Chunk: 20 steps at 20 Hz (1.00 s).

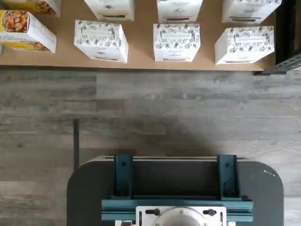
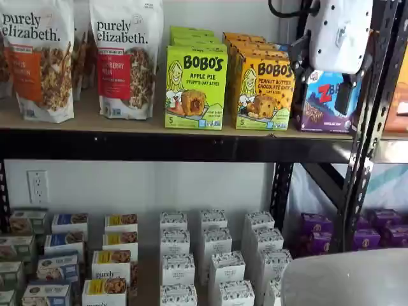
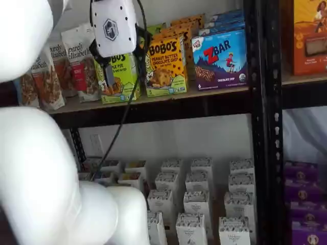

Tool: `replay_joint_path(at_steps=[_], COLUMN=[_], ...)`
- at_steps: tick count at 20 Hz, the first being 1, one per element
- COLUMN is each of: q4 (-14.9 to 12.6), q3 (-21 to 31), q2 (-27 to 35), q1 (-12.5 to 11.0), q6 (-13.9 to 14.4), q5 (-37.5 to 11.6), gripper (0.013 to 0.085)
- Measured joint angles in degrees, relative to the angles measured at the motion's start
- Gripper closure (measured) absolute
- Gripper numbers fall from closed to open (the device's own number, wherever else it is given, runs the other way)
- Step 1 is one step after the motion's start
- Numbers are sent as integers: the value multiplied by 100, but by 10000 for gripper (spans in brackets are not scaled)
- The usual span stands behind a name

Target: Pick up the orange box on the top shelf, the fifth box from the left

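Shelf views both show the orange box (image 2: 264, 90) untouched on the top shelf (image 2: 127, 122); gripper (image 2: 325, 83) hangs beside it, jaws spread, nothing grasped yet.

top shelf (image 2: 127, 121): orange box (image 2: 264, 92) | right of apple pie box (image 2: 195, 87) | left of ZBar box (image 2: 326, 102)

Lime-green Bobo's Apple Pie box (image 2: 196, 87) as landmark: upright, front facing out, more green boxes in row behind it. Left of it, two Purely Elizabeth granola bags (image 2: 124, 57), upright, side by side. Well right of it, blue-purple ZBar box (image 3: 220, 59), partly hidden in one shelf view. Below it, lower level: rows of small white patterned boxes (image 2: 178, 268). Lower left of it, small boxes with yellow and blue labels (image 2: 109, 264); white wall outlet (image 2: 38, 186) above those. Lower right, purple boxes (image 2: 317, 225). Wrist view: white patterned boxes (image 1: 176, 41) on tan board, grey wood-look floor (image 1: 188, 108).
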Motion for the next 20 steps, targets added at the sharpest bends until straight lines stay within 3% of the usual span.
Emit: replay_joint_path(at_steps=[2, 4, 11, 20], q4=[204, 264, 179, 98], q3=[36, 50, 68, -10], q2=[-37, -49, 2, 387], q1=[-193, -240, -219, -73], q6=[-96, -130, -154, -61], q5=[-53, -90, -169, -776], gripper=[130, 130, 130, 130])
